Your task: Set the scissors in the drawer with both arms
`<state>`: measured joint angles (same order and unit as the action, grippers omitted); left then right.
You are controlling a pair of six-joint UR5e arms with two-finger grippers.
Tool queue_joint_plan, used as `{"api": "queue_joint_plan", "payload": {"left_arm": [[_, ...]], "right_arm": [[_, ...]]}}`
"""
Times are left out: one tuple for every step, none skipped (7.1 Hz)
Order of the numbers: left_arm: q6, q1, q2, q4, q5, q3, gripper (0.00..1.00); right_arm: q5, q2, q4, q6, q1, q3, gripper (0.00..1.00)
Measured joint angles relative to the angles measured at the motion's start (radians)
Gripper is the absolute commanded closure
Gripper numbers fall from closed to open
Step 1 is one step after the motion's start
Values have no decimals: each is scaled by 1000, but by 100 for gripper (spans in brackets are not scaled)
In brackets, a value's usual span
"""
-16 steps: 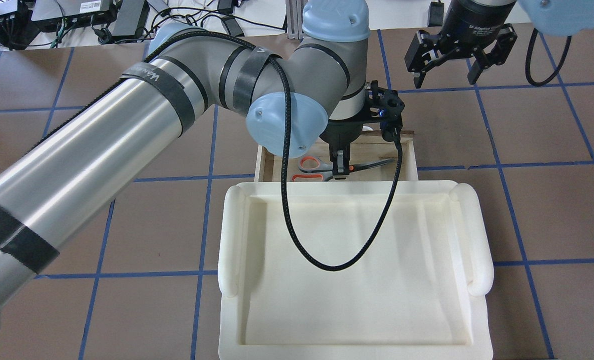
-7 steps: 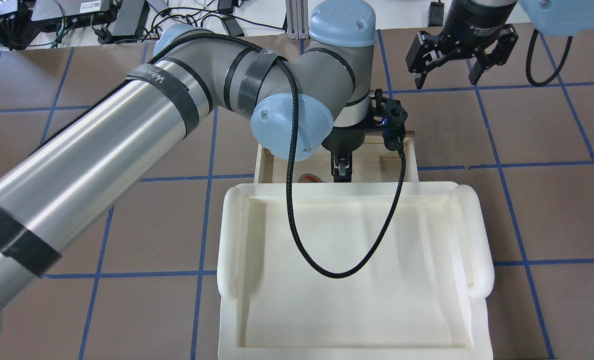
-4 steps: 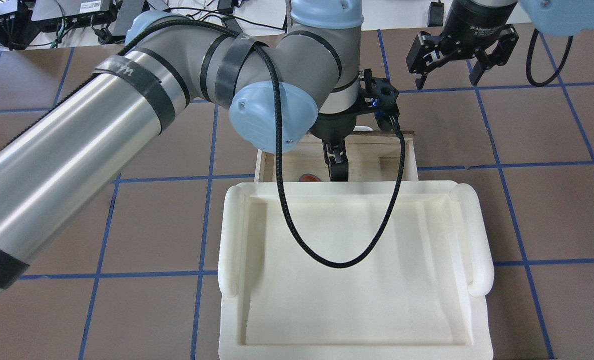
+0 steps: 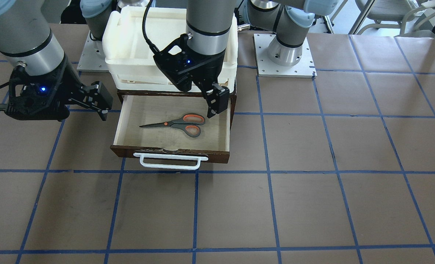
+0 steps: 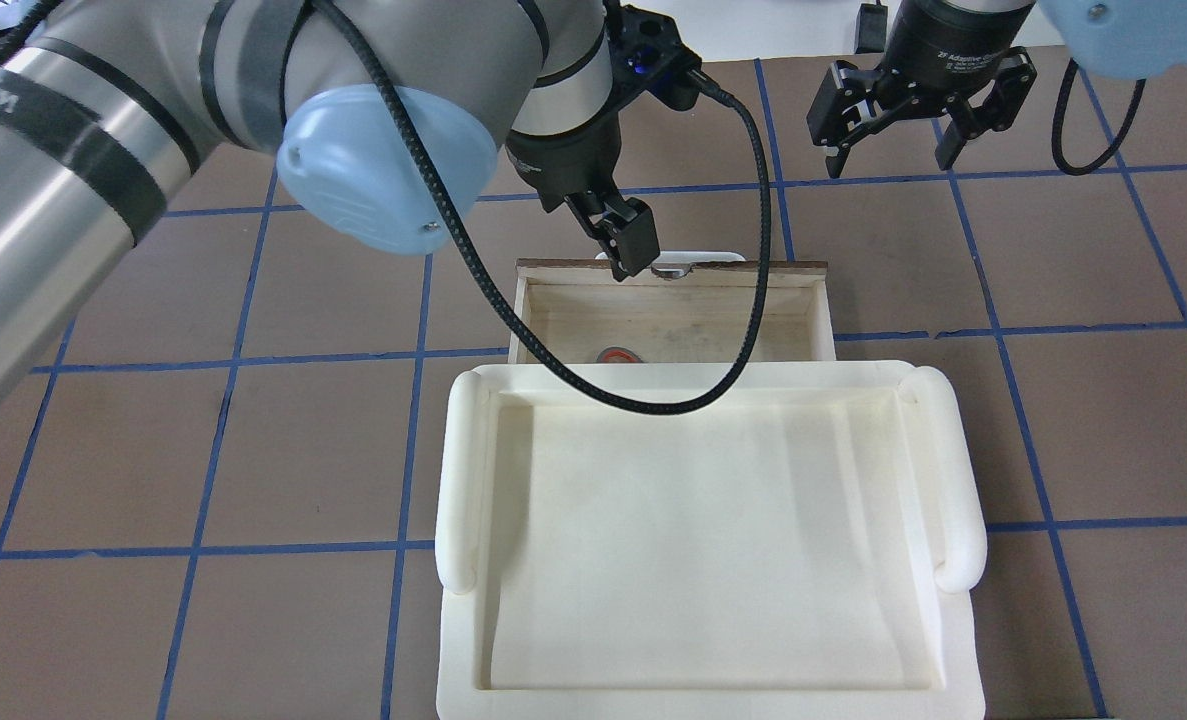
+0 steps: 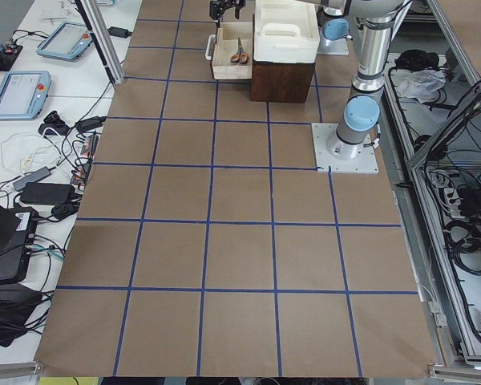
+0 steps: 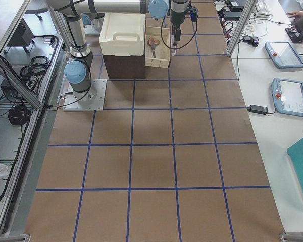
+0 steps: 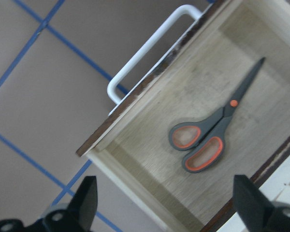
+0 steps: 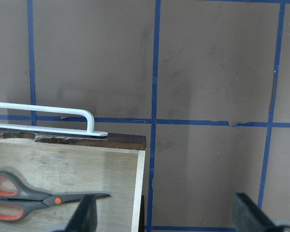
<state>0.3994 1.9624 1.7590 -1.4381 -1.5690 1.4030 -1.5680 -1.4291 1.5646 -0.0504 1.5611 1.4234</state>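
Scissors [image 4: 175, 124] are lying flat on the floor of the open drawer [image 4: 217, 156], blades shut, handles toward the robot's left. Left gripper [image 4: 214, 104] hangs above the drawer near the handle end, jaws spread wide with nothing in them, clear of the scissors. Right gripper [image 5: 891, 150] is off to the side over the table [image 4: 312, 183], jaws also spread and empty. White tray [image 5: 458, 470] sits on the cabinet [image 7: 123, 66] above the drawer, so from overhead you only catch one orange loop.
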Motion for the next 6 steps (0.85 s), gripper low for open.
{"api": "queue_joint_plan", "payload": {"left_arm": [[-163,-12,-42,0,-77,6,0],[-308,-42,-77,-3,-111,12,0],[-387,-85,-105,-6,-113,19,0],[-419,-125,-127,-7,-99,29,0],[-431,-165,-156,-5,-84,56,0],[-447,-211,-196,4,-77,107,0]], "right_arm": [[-1,1,1,0,-3,1,0],[-2,3,3,0,-6,1,0],[-2,5,4,0,-8,2,0],[-1,3,4,1,-7,2,0],[0,0,5,17,-5,2,0],[0,-5,4,54,-3,2,0]]}}
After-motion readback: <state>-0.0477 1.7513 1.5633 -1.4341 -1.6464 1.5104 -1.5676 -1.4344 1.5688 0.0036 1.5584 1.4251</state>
